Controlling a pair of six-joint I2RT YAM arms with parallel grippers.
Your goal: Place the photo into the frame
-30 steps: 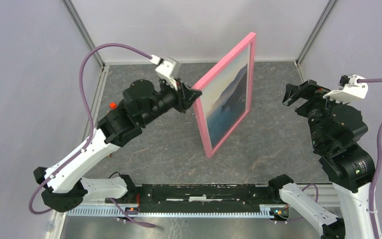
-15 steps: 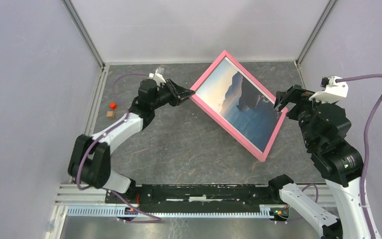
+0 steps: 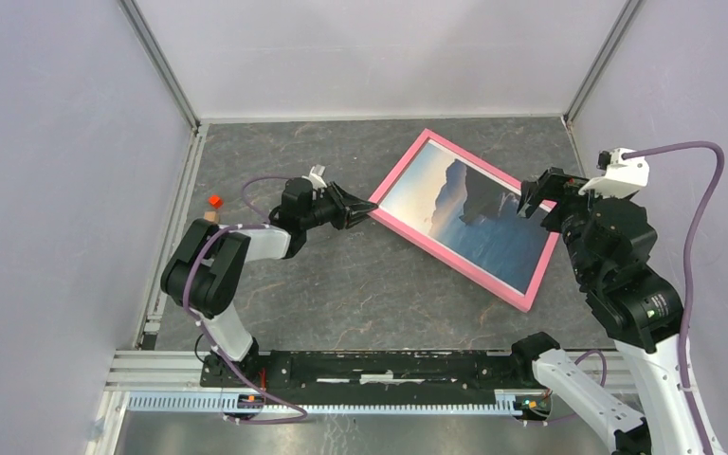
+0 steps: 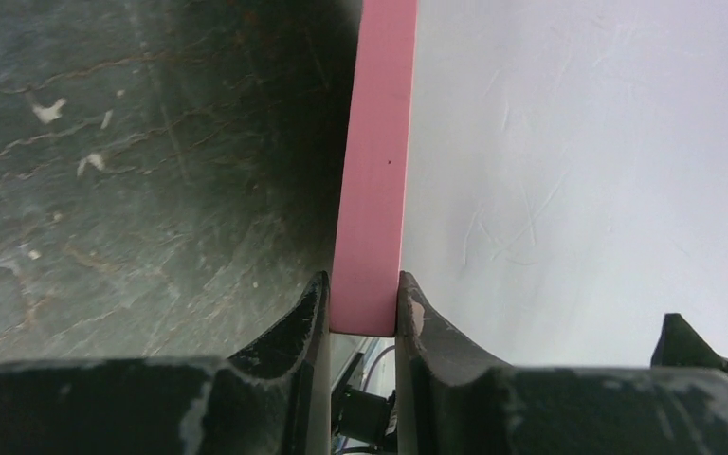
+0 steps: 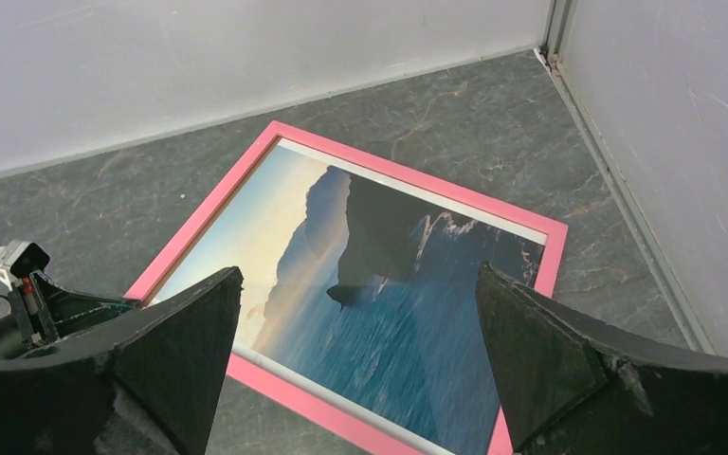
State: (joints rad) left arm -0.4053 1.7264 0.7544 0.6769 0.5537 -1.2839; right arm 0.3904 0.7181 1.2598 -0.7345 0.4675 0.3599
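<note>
The pink frame point(image 3: 450, 258) is tilted face up over the table right of centre. The photo point(image 3: 464, 213) of dark cliffs and blue water sits inside it. My left gripper point(image 3: 362, 209) is low over the table and shut on the frame's left corner. In the left wrist view the pink rail point(image 4: 374, 190) is pinched between the fingers of that gripper point(image 4: 363, 308). My right gripper point(image 3: 535, 193) is open and empty, held above the frame's right end. The right wrist view looks down on the photo point(image 5: 389, 284) and frame point(image 5: 313, 407) between the spread fingers of that gripper point(image 5: 360, 370).
A small red block point(image 3: 214, 200) and a brown one point(image 3: 210, 217) lie near the left wall. Grey walls enclose the table on three sides. The frame's far corner is close to the back wall, and its right end is near the right wall.
The frame stood upright on its edge, then tipped over to the right and is now tilted face up. My left arm lowered with it. My right gripper moved only a little.
</note>
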